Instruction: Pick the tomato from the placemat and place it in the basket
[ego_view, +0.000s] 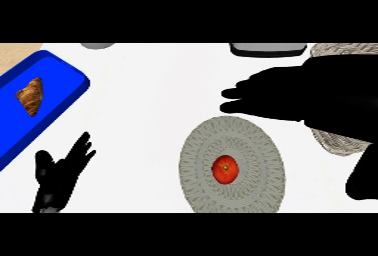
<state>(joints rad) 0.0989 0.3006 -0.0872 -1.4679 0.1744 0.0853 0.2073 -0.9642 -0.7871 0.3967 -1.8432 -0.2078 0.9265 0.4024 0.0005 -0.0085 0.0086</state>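
A red tomato (225, 169) lies in the middle of a round grey woven placemat (232, 137) at the lower centre. My right hand (273, 92) hovers above the placemat's far edge, fingers straight and pointing left, holding nothing. Behind that hand and forearm, at the right, a woven grey basket (341, 144) shows only in part. My left hand (63, 167) rests open at the lower left, fingers up.
A blue tray (55, 85) with a croissant (31, 96) sits at the left. A dark-rimmed container (267, 48) and a small grey object (98, 45) stand at the far edge.
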